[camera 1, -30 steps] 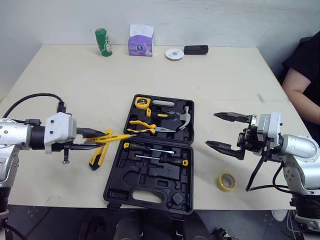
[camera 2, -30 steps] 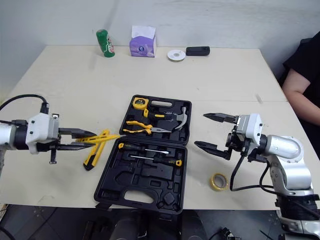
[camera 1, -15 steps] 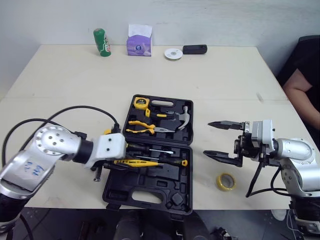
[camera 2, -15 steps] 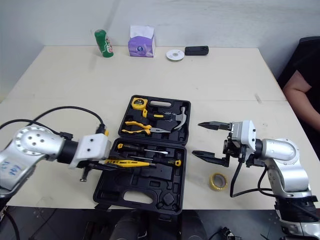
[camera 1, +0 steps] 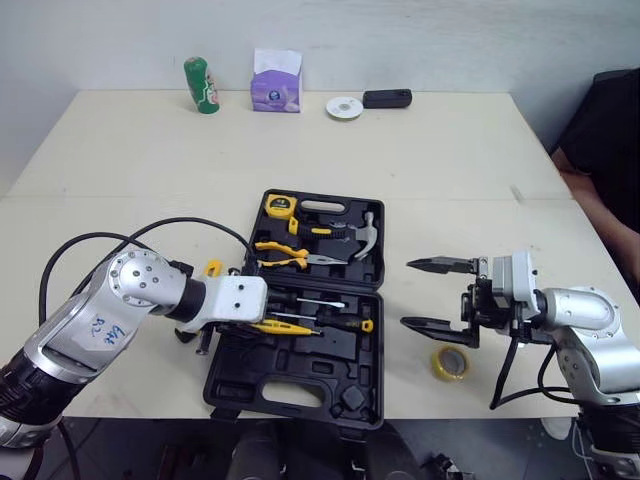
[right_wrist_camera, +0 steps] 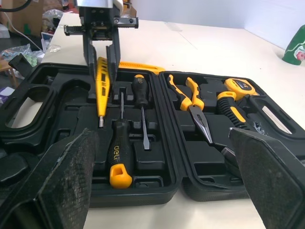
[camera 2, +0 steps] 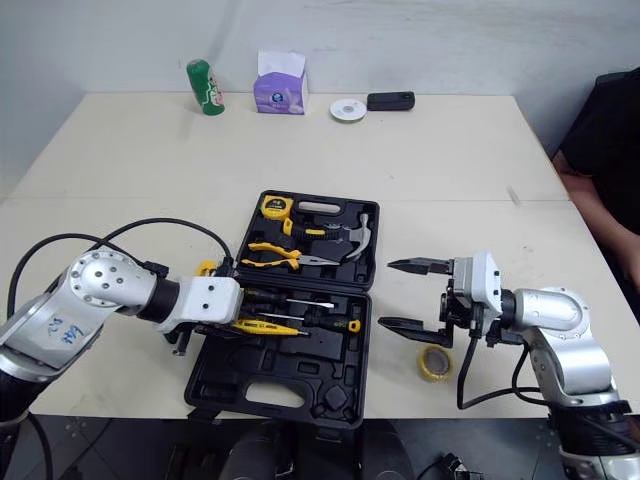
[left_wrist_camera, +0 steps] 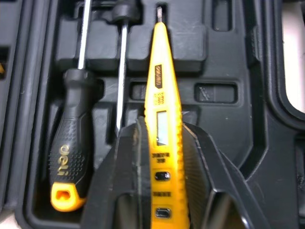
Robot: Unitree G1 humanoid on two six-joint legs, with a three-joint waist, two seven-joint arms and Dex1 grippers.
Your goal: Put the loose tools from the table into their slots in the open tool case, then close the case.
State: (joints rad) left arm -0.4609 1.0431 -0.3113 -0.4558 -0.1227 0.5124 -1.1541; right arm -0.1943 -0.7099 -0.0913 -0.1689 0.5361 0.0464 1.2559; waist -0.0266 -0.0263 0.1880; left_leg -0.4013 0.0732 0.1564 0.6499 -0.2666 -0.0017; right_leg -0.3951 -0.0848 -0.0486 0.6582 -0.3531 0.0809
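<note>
Two grippers flank the open tool case [camera 1: 300, 375]. The left gripper [left_wrist_camera: 165, 125] reaches in from the case's 9 o'clock side and is clenched on the yellow tester pen [camera 1: 290, 328], one finger on each flank of its body. One second ago this gripper held the pen over the table, outside the case at 9 o'clock. It now holds the pen over the near tray half, tip pointing toward 3 o'clock. The pen runs parallel to, and just beside, the shaft of the black-and-yellow screwdriver [left_wrist_camera: 69, 157] already in its slot. Whether the pen is seated in a recess cannot be told.

The right gripper [camera 1: 405, 293] is at the case's 3 o'clock side, fingers spread wide and grasping nothing. Compared with one second ago it sits lower and nearer the case edge. The tape roll [camera 1: 450, 362] lies on the table at the gripper's 5 o'clock. The utility knife [camera 2: 207, 267] lies on the table at the case's 9 o'clock edge, mostly hidden by the left arm. The lid half, at 12 o'clock, holds the tape measure [camera 1: 281, 207], pliers [camera 1: 285, 262] and hammer [camera 1: 358, 238].
</note>
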